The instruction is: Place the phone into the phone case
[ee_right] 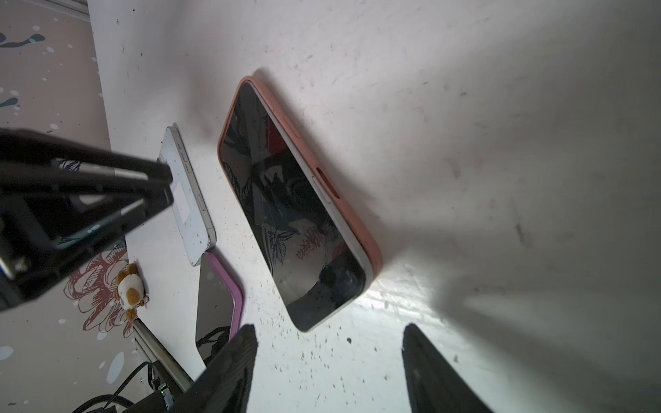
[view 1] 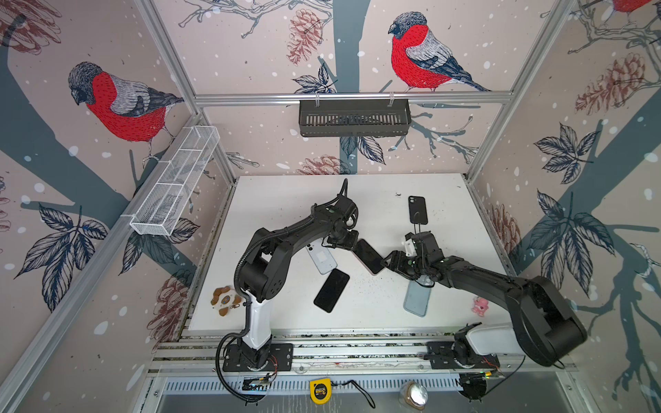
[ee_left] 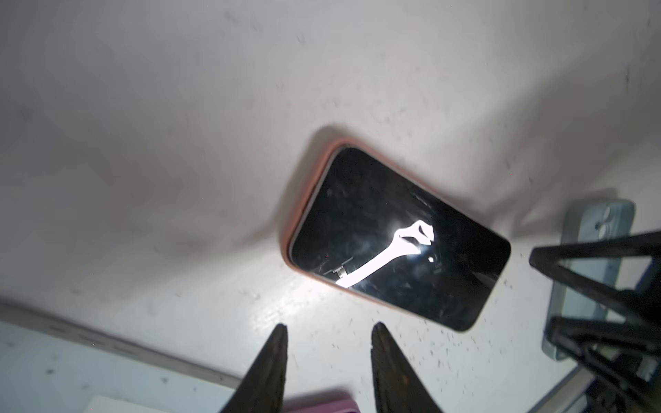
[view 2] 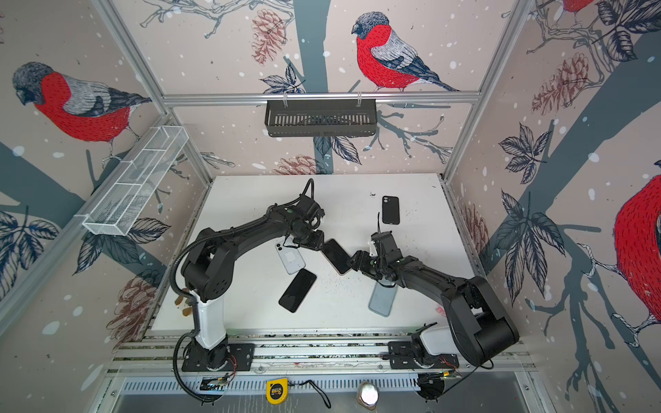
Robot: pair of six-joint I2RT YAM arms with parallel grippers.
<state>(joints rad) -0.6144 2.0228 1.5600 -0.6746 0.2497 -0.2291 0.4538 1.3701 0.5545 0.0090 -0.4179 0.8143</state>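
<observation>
One phone (ee_right: pixel 286 214) partly inside salmon case (ee_right: pixel 348 218)

phone (view 2: pixel 336 256) lies between left tool (view 2: pixel 319 244), right tool (view 2: pixel 355 262)

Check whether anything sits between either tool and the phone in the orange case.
Nothing visible does. In each wrist view only bare, speckled table lies between the open left tool, or the open right tool, and the phone in its orange case. The white phone and the pink-cased phone lie outside both gaps.
</observation>
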